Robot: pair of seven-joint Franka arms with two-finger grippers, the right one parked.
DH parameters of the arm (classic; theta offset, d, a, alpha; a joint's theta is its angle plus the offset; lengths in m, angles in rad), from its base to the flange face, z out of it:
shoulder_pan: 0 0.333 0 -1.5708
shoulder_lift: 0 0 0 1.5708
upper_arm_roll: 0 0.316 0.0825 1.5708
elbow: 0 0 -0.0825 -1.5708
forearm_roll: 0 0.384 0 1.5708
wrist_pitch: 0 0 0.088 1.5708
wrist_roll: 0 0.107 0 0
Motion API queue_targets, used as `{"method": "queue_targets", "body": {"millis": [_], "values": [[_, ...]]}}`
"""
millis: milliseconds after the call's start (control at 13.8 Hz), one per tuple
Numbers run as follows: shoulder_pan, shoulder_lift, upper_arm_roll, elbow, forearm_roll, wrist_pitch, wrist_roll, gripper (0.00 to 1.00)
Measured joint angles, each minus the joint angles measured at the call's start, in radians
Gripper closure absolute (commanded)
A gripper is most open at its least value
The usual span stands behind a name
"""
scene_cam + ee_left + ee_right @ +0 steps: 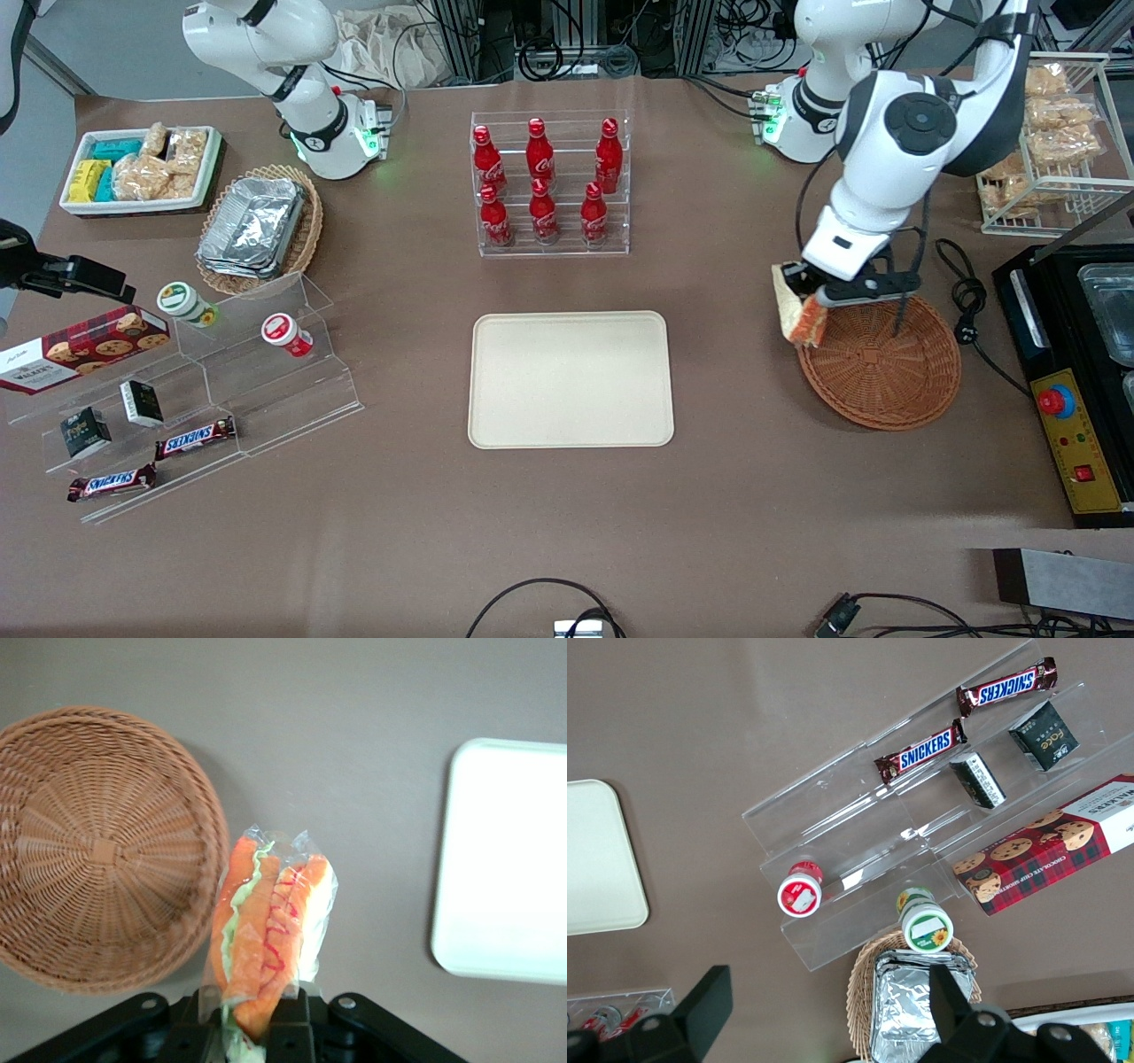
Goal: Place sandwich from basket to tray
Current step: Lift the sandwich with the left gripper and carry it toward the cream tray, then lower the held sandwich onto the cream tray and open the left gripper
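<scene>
My left gripper [819, 297] is shut on the sandwich [797, 312], a clear-wrapped wedge with orange and green filling [266, 926]. It hangs in the air over the rim of the round reddish-brown basket [886, 372], at the side that faces the tray. Nothing lies inside the basket [97, 850]. The cream-beige tray [570, 379] lies flat in the middle of the table, with nothing on it. In the left wrist view the tray's rim [447, 904] shows across a strip of bare table from the sandwich.
A clear rack of red bottles [549, 182] stands farther from the front camera than the tray. A black machine [1076, 372] and a cable [970, 297] sit beside the basket at the working arm's end. Stepped acrylic shelves with snacks [177, 399] lie toward the parked arm's end.
</scene>
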Motion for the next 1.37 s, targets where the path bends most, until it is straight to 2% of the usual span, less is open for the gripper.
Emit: {"method": "queue_targets", "body": {"millis": [145, 361, 651, 940, 1373], "values": [[0.0, 0.037, -0.054, 0.082, 0.0, -0.054, 0.0, 0.89], [0.001, 0.089, -0.117, 0.117, 0.029, -0.046, -0.017, 0.89], [-0.019, 0.216, -0.196, 0.171, 0.194, -0.002, -0.282, 0.9], [-0.123, 0.42, -0.204, 0.319, 0.374, 0.001, -0.555, 0.91], [-0.214, 0.612, -0.205, 0.432, 0.546, 0.001, -0.65, 0.9]]}}
